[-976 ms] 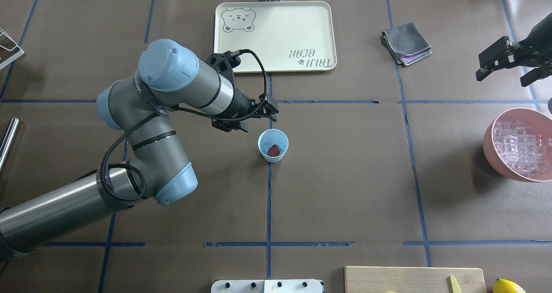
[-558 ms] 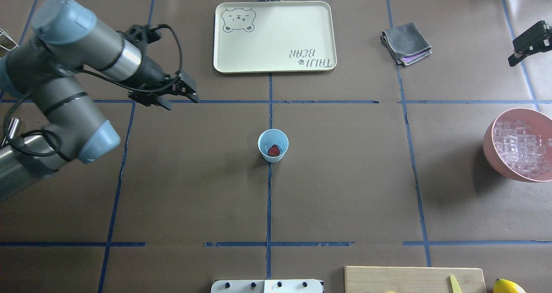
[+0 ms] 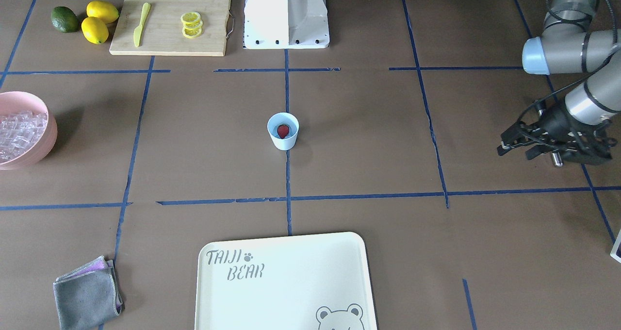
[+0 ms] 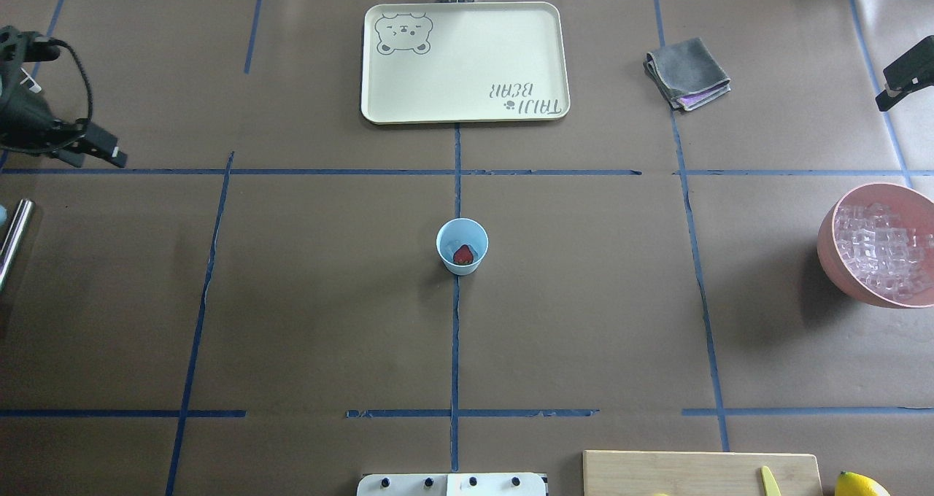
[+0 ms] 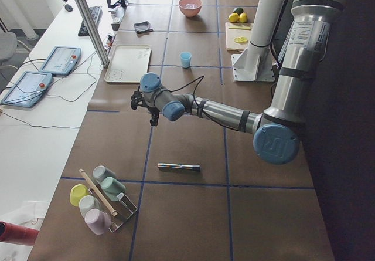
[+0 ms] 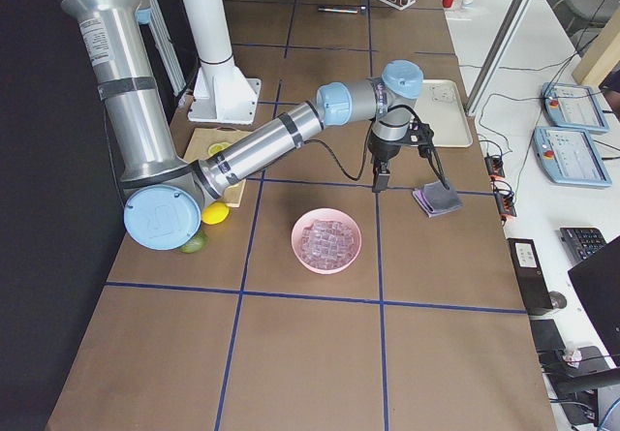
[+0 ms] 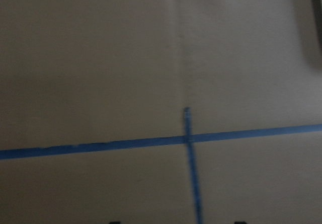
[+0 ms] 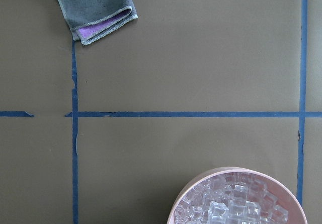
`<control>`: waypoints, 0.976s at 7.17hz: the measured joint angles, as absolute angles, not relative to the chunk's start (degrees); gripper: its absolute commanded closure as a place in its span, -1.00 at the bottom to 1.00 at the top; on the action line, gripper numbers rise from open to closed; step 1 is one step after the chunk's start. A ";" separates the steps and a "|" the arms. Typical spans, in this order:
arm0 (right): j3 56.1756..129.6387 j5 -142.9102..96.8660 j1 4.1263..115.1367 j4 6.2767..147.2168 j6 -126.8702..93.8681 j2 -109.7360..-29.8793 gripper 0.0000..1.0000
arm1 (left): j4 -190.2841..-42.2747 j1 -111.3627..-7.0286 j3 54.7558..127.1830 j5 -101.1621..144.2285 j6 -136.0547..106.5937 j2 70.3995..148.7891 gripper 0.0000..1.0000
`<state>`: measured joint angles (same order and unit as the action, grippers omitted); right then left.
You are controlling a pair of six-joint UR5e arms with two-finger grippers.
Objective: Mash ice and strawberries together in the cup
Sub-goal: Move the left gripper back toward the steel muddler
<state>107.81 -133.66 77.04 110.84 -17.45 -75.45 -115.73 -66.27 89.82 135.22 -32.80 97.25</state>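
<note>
Bare table (image 4: 584, 321) surrounds your cup (image 4: 462, 244) on every side; tray (image 4: 467, 58) and pink bowl (image 4: 828, 252) sit well apart.

I see a cream bear tray (image 3: 286, 291) at the bottom middle and a folded grey cloth (image 3: 87, 293) at the bottom left. Top left, a wooden board (image 3: 165, 40) holds a yellow knife (image 3: 140, 24) and lemon slices (image 3: 191, 25), with two lemons (image 3: 94, 30) and a green fruit (image 3: 64, 19) beside.
</note>
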 measured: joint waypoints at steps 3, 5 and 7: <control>107.75 -135.10 77.12 110.83 -17.38 -75.49 -1.00 | -114.19 -68.64 83.14 133.82 -25.57 92.78 -0.62; 107.68 -135.11 77.09 110.83 -17.47 -75.68 -1.00 | -113.68 -68.54 79.22 133.81 -25.49 93.05 -0.62; 107.71 -135.09 77.08 110.83 -17.49 -75.88 -1.00 | -113.36 -68.44 76.62 134.36 -25.55 93.45 -0.62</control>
